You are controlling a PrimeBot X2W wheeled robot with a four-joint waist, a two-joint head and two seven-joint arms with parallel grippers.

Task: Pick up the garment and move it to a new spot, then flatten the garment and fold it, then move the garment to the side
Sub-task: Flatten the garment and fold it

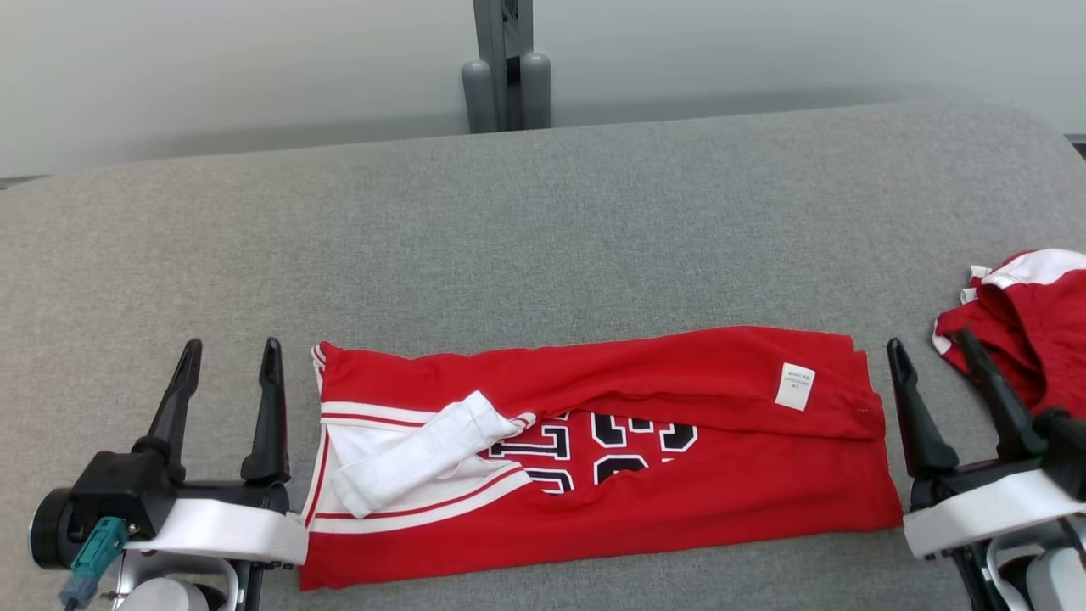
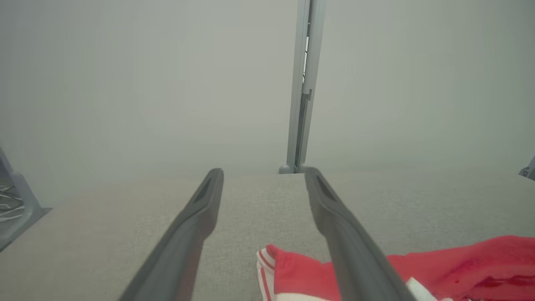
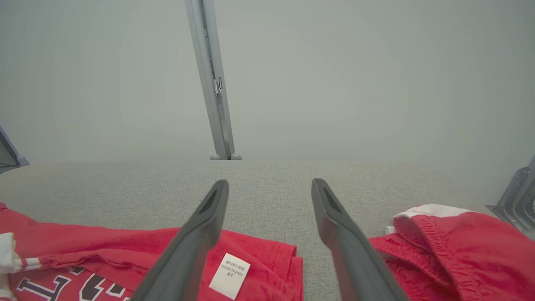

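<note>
A red jersey garment [image 1: 679, 458] with white trim and dark lettering lies folded lengthwise on the grey padded table [image 1: 543, 229]; its far half is laid over toward me and a white label [image 1: 794, 386] faces up. My left gripper [image 1: 231, 350] stands open just off the garment's left end, nothing between its fingers; the left wrist view shows that gripper [image 2: 263, 173] above the garment's trimmed corner [image 2: 288, 267]. Open too, my right gripper [image 1: 929, 344] stands just off the right end. In the right wrist view that gripper [image 3: 269, 186] hovers over the garment's labelled edge [image 3: 259, 259].
A second red piece of clothing with white trim [image 1: 1031, 318] lies bunched at the table's right edge, close to my right gripper, also seen as the bunched red cloth [image 3: 451, 246]. A grey post [image 1: 505, 64] rises behind the table's far edge.
</note>
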